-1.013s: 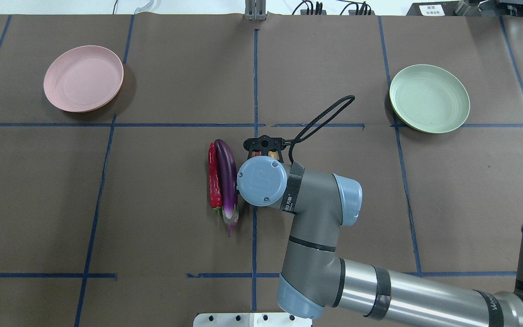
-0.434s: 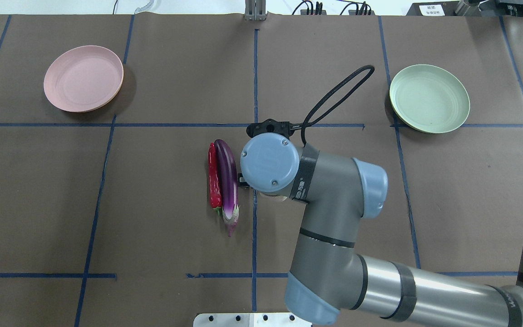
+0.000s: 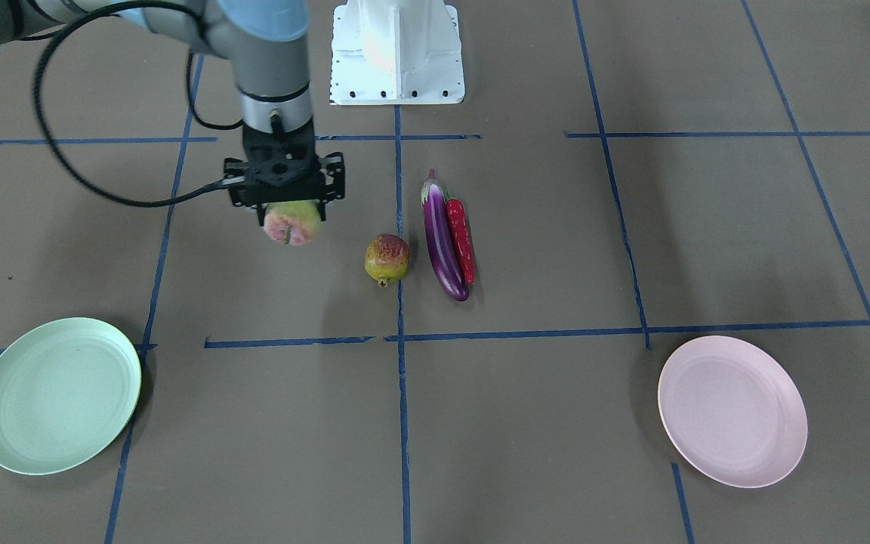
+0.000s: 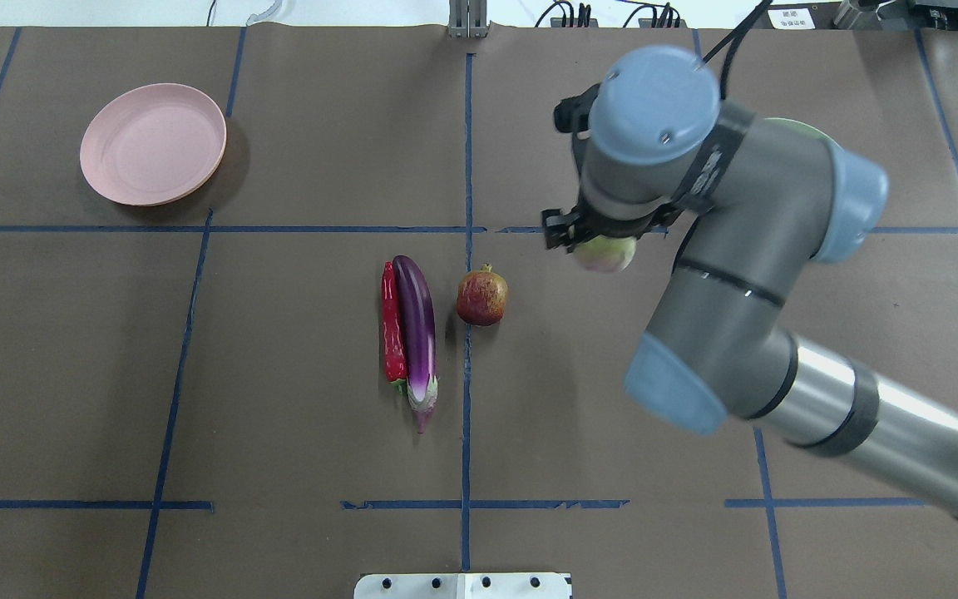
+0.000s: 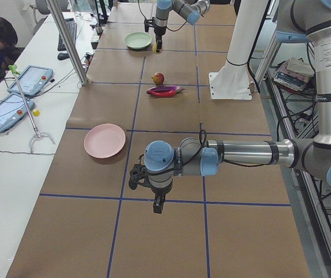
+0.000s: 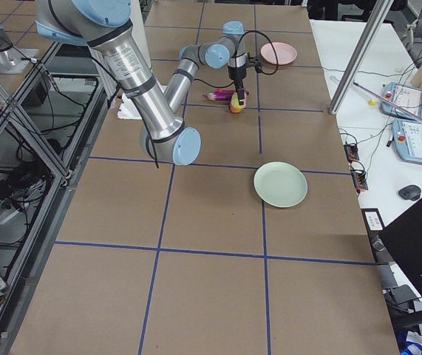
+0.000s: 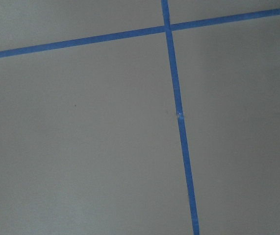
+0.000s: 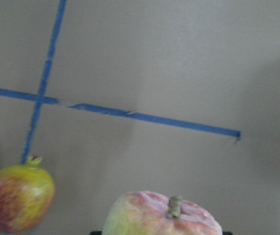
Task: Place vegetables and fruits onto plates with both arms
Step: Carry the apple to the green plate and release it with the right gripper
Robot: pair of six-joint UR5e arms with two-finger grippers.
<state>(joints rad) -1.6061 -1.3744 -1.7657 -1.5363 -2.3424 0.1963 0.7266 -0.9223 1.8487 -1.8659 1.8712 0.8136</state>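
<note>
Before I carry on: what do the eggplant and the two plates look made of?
Eggplant: glossy, likely a plastic or rubber replica; a bright highlight streak runs along it. Pink plate and mint green plate: matte, probably plastic or fibre composite; even colour, no glare, faint moulded rings.

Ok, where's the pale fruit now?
Front view, left of centre: the pale fruit is in the right gripper above the table, between the mottled fruit and mint plate.

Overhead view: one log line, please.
right end effector: shut on pale green fruit, aloft | mottled fruit, eggplant, chili: on table | pink plate, mint plate: empty
</note>
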